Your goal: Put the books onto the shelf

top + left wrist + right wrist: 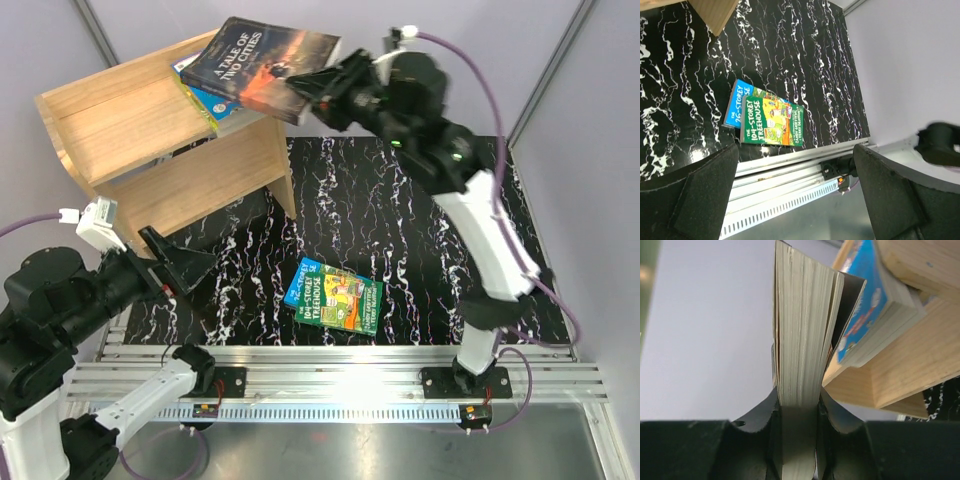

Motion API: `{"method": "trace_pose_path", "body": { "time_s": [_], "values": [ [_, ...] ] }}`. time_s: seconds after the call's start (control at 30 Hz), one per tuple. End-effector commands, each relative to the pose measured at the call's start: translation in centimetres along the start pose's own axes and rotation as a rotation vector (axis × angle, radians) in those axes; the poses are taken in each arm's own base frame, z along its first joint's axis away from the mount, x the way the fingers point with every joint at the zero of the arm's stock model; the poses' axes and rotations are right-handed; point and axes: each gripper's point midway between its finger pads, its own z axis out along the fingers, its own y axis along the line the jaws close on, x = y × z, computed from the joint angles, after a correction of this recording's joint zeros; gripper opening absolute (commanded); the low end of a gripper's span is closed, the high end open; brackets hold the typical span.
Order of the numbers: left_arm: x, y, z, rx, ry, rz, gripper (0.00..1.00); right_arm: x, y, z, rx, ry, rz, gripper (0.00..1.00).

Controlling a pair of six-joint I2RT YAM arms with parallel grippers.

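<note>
**A:** Two paperbacks on the black marbled mat [400,220]: the green "104-Storey Treehouse" [772,122], face up, overlapping the blue "26-Storey Treehouse" [735,102] beneath it. Both are well apart from the shelf [120,125]. Handling?

**B:** Judged light, thin and floppy, with glossy covers likely to slip. The pair lies flat, so one edge must come up first. Best hold is near the spine, where the pages stay together.

**A:** Third item, "A Tale of Two Cities" [262,68]?

**B:** Aloft and tilted at the shelf's top tier, over a blue cartoon book [215,103] lying there. Whether the two touch, I cannot tell. The right gripper [799,405] is clamped on one edge, jaws narrow, squeezing the page block. One cover sags loose, which suggests a limp book.

**A:** And the left gripper [795,160]?

**B:** Jaws spread wide with nothing between them. It hovers well above the table, looking towards the pair on the mat.
</note>
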Motion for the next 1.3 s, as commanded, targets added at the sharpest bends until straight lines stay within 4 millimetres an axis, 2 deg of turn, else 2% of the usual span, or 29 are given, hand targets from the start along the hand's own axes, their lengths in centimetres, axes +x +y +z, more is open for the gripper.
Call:
{"method": "trace_pose_path", "body": {
  "time_s": [0.0, 0.03, 0.07, 0.1, 0.13, 0.23, 0.3, 0.33, 0.43, 0.6, 0.73, 0.83, 0.93, 0.97, 1.07, 1.17, 1.2, 1.27],
  "values": [
    [1.0, 0.4, -2.1, 0.018, 0.01, 0.026, 0.99, -0.8, -0.6, 2.5, 0.098, -0.241, -0.049, 0.0],
    [1.1, 0.4, -2.4, 0.023, 0.012, 0.023, 0.99, -1.8, -0.6, 2.6, 0.119, -0.326, -0.048, 0.0],
    [1.2, 0.4, -2.6, 0.026, 0.013, 0.023, 0.99, -1.9, -0.6, 3.2, 0.112, -0.363, -0.047, 0.0],
    [1.5, 0.5, -3.0, 0.027, 0.014, 0.022, 0.99, -1.1, -0.8, 3.8, 0.121, -0.376, -0.049, 0.0],
    [1.5, 0.4, -3.4, 0.037, 0.012, 0.024, 0.99, -1.4, -1.5, 4.6, 0.132, -0.438, -0.045, 0.0],
    [2.2, 0.5, -4.1, 0.049, 0.031, 0.034, 0.99, -0.4, -2.0, 5.6, 0.149, -0.509, -0.043, 0.0],
    [2.4, 0.4, -4.7, 0.06, 0.041, 0.053, 0.99, -0.4, -2.2, 5.9, 0.167, -0.569, -0.049, 0.0],
    [2.5, 0.4, -5.0, 0.061, 0.044, 0.057, 0.99, 0.7, -2.1, 6.0, 0.171, -0.573, -0.05, 0.0],
    [2.8, 0.2, -5.7, 0.079, 0.059, 0.078, 0.99, 1.5, -2.5, 6.6, 0.185, -0.648, -0.048, 0.0],
    [3.5, -0.1, -6.9, 0.119, 0.078, 0.097, 0.99, 3.1, -3.9, 8.9, 0.17, -0.675, -0.01, 0.0],
    [3.6, -0.6, -7.9, 0.166, 0.074, 0.108, 0.99, 3.3, -4.2, 10.1, 0.146, -0.709, 0.001, 0.0],
    [3.4, -0.2, -8.1, 0.168, 0.071, 0.105, 0.99, 3.4, -4.6, 10.7, 0.135, -0.723, 0.003, 0.0],
    [3.1, 0.5, -8.2, 0.156, 0.059, 0.088, 0.99, 3.8, -4.6, 11.1, 0.125, -0.695, 0.003, 0.19],
    [3.0, 0.6, -8.2, 0.154, 0.056, 0.086, 0.99, 4.0, -4.7, 11.2, 0.124, -0.684, 0.011, 0.38],
    [2.8, 1.0, -7.9, 0.135, 0.051, 0.079, 0.99, 4.6, -4.6, 10.7, 0.135, -0.632, 0.004, 0.67],
    [3.2, 1.0, -6.9, 0.128, 0.072, 0.08, 0.99, 4.9, -4.6, 9.8, 0.142, -0.585, -0.005, 0.82],
    [3.3, 0.9, -6.8, 0.137, 0.08, 0.081, 0.99, 4.9, -4.5, 9.3, 0.145, -0.564, -0.013, 0.92],
    [3.5, 0.7, -6.4, 0.148, 0.082, 0.076, 0.99, 5.0, -4.6, 8.6, 0.16, -0.543, -0.021, 0.99]
  ]
}}
